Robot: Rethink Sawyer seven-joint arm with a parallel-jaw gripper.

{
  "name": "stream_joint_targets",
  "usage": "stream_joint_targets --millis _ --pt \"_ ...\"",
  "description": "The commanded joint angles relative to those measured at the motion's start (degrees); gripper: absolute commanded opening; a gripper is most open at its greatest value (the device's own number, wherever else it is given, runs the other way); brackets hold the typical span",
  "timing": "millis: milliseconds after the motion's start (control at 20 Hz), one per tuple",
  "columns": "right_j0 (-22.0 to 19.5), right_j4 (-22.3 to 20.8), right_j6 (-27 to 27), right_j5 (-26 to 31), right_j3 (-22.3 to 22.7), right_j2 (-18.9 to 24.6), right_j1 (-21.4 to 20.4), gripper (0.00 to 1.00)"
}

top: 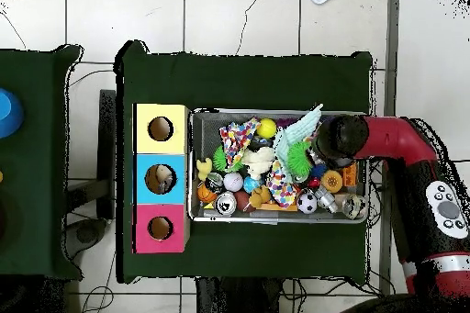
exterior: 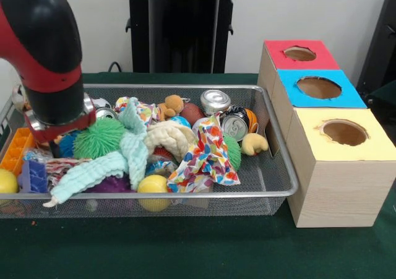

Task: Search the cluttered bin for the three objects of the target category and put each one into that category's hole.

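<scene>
A wire mesh bin (exterior: 279, 191) holds a heap of toys, cloths and cans. My arm reaches down into its left end, where the gripper (exterior: 57, 135) is sunk among the clutter beside a green spiky ball (exterior: 99, 138); its tips are hidden. From above, the arm's black end (top: 334, 136) covers the bin's right part. Two silver cans (exterior: 215, 100) (exterior: 234, 127) lie at the back right. A yellow ball (exterior: 153, 185) rests at the front. Three boxes stand beside the bin, with a red hole (exterior: 300, 54), a blue hole (exterior: 318, 87) and a yellow hole (exterior: 344, 132).
A mint cloth (exterior: 93, 171), a patterned cloth (exterior: 207, 158), a rubber duck (exterior: 253, 144), a small teddy bear (exterior: 172, 106) and an orange brick (exterior: 13, 150) crowd the bin. Something pale shows inside the blue box's hole (top: 163, 178). A black stand (exterior: 182, 31) rises behind the table.
</scene>
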Motion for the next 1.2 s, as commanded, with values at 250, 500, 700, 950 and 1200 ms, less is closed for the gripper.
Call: stream_joint_targets --millis 250,500,700,950,1200 --pt "0.60 -5.53 -14.10 -6.66 -3.33 0.35 3.99 1.00" --pt "0.97 -8.03 -12.40 -7.52 -2.28 -1.14 0.28 1.00" --pt "0.25 -7.47 -13.49 -5.57 -0.44 -1.40 -3.17 1.00" --pt "-0.62 -4.78 -16.16 -1.39 1.70 -0.84 -7.80 1.00" --pt "-1.76 -3.90 -16.95 -1.22 2.02 -0.35 -8.18 1.00"
